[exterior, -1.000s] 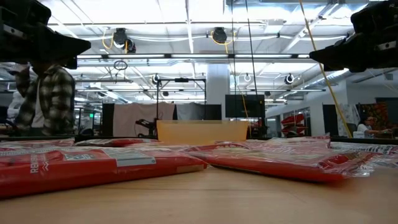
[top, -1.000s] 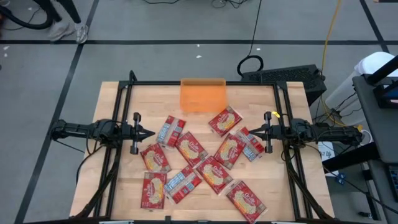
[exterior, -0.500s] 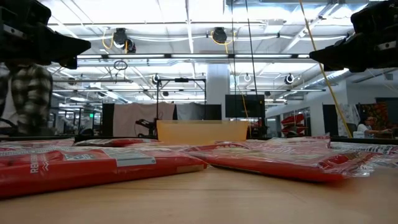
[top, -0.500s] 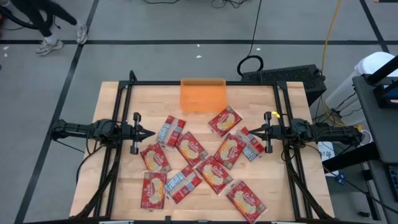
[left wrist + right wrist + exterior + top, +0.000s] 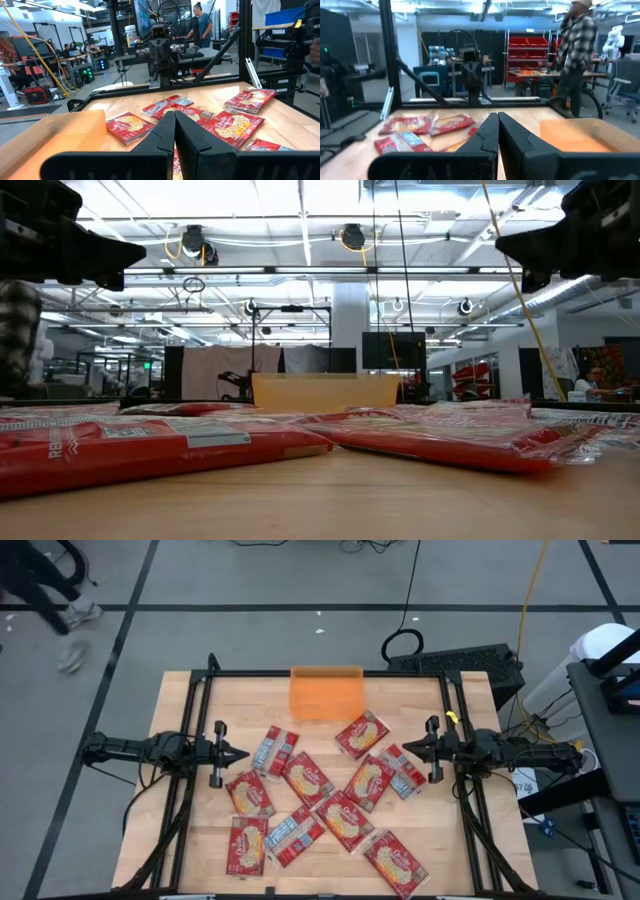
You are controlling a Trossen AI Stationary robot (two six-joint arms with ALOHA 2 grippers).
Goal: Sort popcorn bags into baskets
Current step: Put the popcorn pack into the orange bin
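Note:
Several red popcorn bags (image 5: 340, 802) lie flat and scattered over the middle and near part of the wooden table, some overlapping; three show a silver-grey side (image 5: 275, 750). The translucent orange basket (image 5: 326, 692) stands at the far edge's middle, nothing showing in it. My left gripper (image 5: 246, 754) hovers shut at the table's left side, pointing level toward the bags, above the table. My right gripper (image 5: 405, 748) hovers shut at the right side, facing it, its tip over the edge of a bag (image 5: 403, 770) without touching. Both wrist views show shut fingers, left (image 5: 175, 117) and right (image 5: 498, 117).
A black metal frame (image 5: 320, 673) runs round the table's edges, with slanted struts at both sides. Bare wood (image 5: 420, 705) lies at the far right beside the basket. A person (image 5: 576, 55) stands in the room beyond the table's far side. A keyboard (image 5: 455, 662) sits off the table's right side.
My right gripper has rolled a little about its own line and tipped its tip slightly upward, staying shut in the same place. A person has walked away past the table's far left corner. The bags and the basket lie as before.

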